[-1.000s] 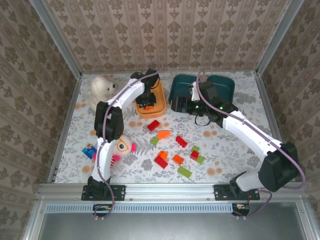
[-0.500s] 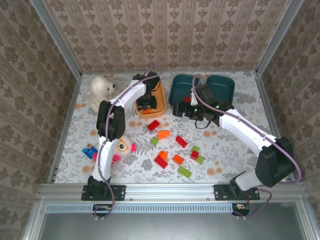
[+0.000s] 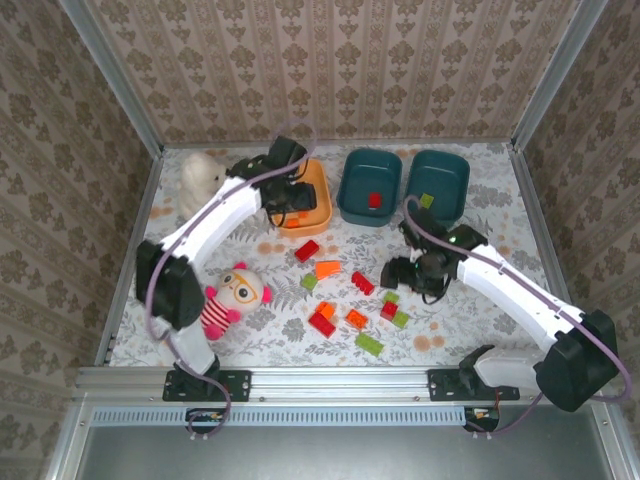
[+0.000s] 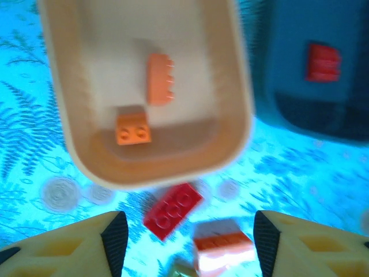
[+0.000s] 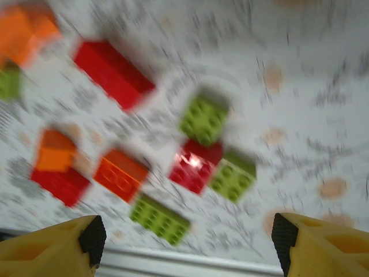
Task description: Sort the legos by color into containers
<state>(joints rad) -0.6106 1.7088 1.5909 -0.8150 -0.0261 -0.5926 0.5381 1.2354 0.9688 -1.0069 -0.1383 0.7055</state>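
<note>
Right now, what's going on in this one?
Two robot arms are sorting Lego bricks by color. The left arm's fingers are open and empty above the orange tub, which holds two orange bricks. The right arm's fingers are open and empty over the loose bricks on the table. The middle teal tub holds a red brick, the right teal tub a green brick.

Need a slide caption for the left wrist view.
Open left gripper facing the orange tub, which contains two orange legos; a red lego lies just outside.
</note>
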